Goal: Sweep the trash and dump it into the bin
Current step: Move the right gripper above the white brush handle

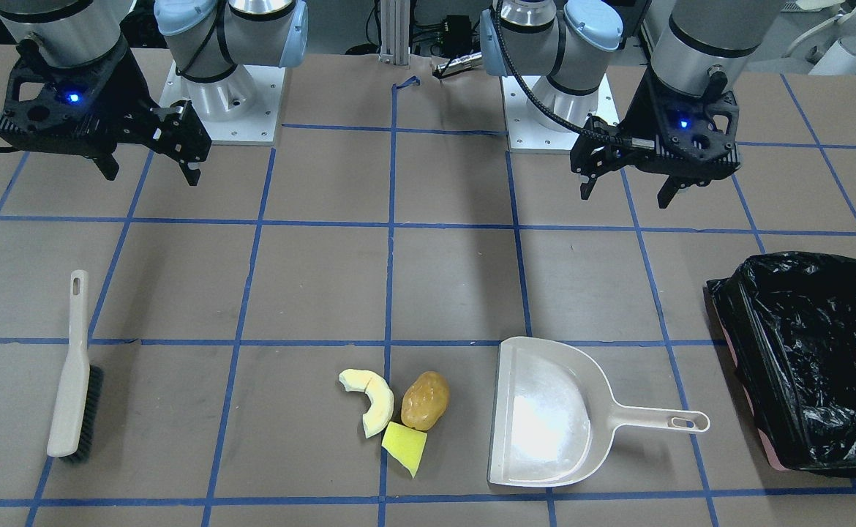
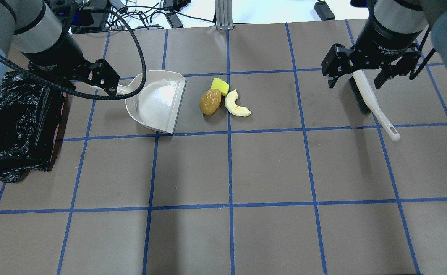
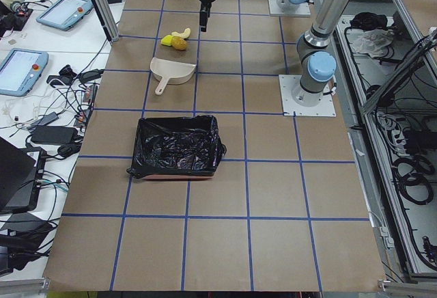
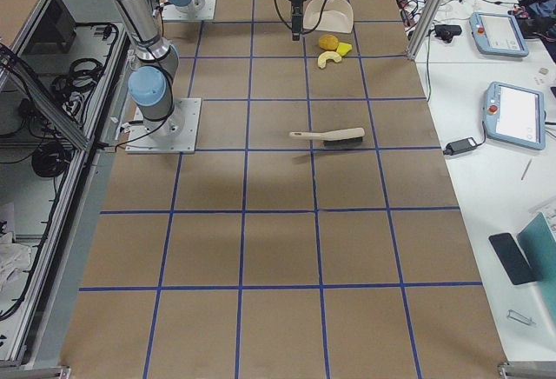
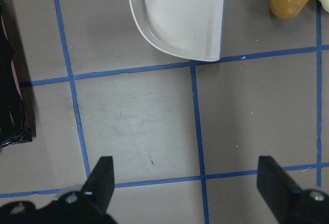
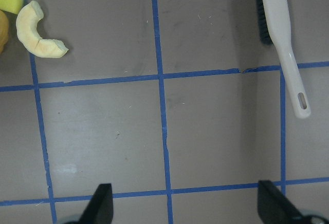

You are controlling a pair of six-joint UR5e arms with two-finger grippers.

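The trash lies together on the table: a cream crescent slice point(image 1: 371, 399), a golden-brown lump point(image 1: 425, 400) and a yellow wedge point(image 1: 406, 446). An off-white dustpan point(image 1: 545, 417) lies beside them, its mouth facing the trash. The bin point(image 1: 812, 359), lined with a black bag, stands at the table's end beyond the dustpan handle. My left gripper point(image 1: 625, 196) is open and empty, held above the table near the dustpan handle point(image 2: 126, 88). My right gripper point(image 1: 151, 174) is open and empty, held above the table to one side of the brush point(image 2: 372, 105).
The hand brush point(image 1: 73, 373) lies flat on my right side, its handle pointing toward me. Blue tape lines grid the brown table. Both arm bases point(image 1: 227, 102) stand at the robot's edge of the table.
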